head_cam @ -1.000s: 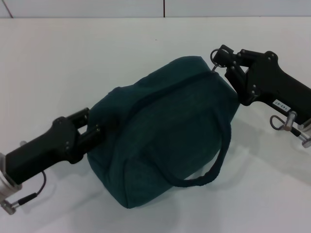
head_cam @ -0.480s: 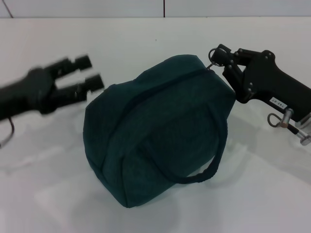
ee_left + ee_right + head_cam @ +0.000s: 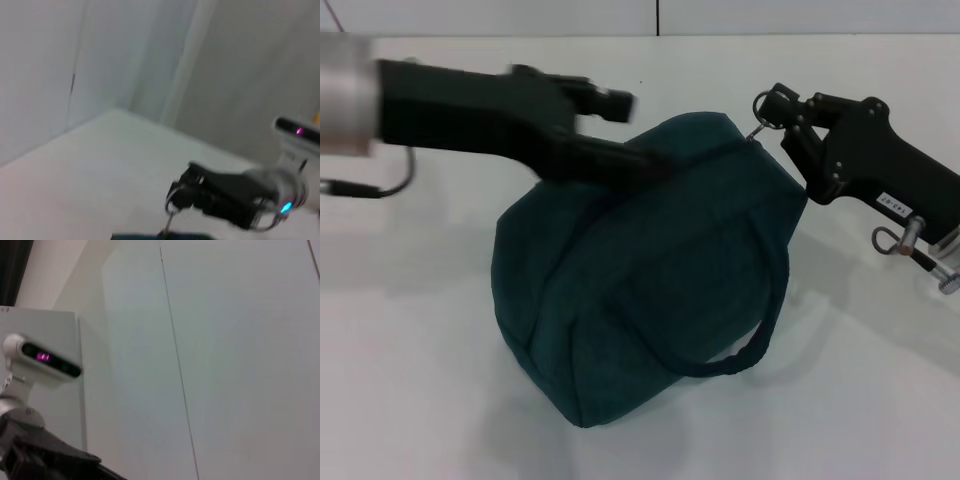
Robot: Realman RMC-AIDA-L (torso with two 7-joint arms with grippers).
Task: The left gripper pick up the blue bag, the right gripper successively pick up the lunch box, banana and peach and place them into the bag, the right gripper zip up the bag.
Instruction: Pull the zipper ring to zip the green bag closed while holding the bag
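The blue bag [image 3: 650, 280] stands zipped shut in the middle of the white table, one loop handle [image 3: 760, 340] hanging down its front right side. My left gripper [image 3: 635, 133] is open and empty, blurred, stretched over the bag's top left, holding nothing. My right gripper [image 3: 782, 118] is at the bag's far right top corner, shut on the metal ring zip pull [image 3: 766, 106]. The left wrist view shows that right gripper [image 3: 182, 192] with the ring [image 3: 172, 204] just above the bag's edge [image 3: 160, 236]. The lunch box, banana and peach are out of view.
The white table [image 3: 420, 380] lies all round the bag, with a pale wall behind its far edge. The right wrist view shows only the wall and part of the left arm [image 3: 40, 455].
My left gripper let go of the bag's left end, rose and swung right over its top. The bag settled upright. My right gripper stayed on the zip pull.
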